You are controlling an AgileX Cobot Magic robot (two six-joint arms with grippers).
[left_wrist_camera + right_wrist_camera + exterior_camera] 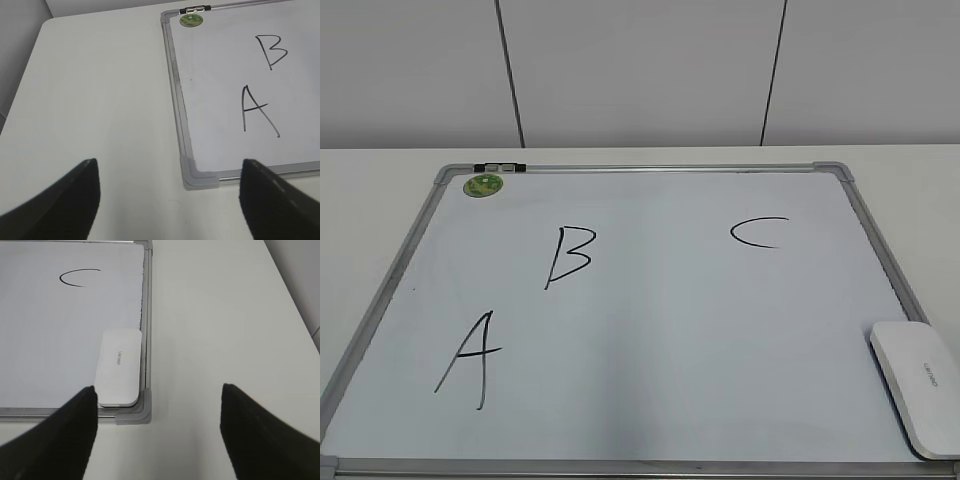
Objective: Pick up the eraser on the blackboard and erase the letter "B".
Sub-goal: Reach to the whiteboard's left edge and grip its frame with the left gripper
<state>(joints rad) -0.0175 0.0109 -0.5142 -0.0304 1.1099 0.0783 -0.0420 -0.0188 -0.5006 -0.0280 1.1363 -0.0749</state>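
Nearest the exterior camera, at the near right corner of the blackboard (pixel 650 330), lies the eraser (pixel 917 385), flat on the white surface with its long side along the right frame rail and its lettered top facing up. Far left of it on the board stands the letter "B" (pixel 568 256), with the black "A" (pixel 468 360) just nearer and the black "C" (pixel 758 232) off to the far right; a green magnet (pixel 483 184) sits at the far left corner.

The likeliest trouble is the grasp: the eraser looks glossy and sits tight against the raised frame, so a finger coming down on that side could land on the rail and tip or skid the block rather than seat on it. A second risk is the sweep (the "A" sits close below the "B"), where a wide or slanted pass could smear the wrong letter.

In its wrist view the right gripper (pixel 157 427) is spread wide and holds nothing, poised above the table just near of the board's corner, the eraser ahead of its left finger. The left gripper (pixel 170 192) is likewise spread wide and empty, above the table by the near left corner.
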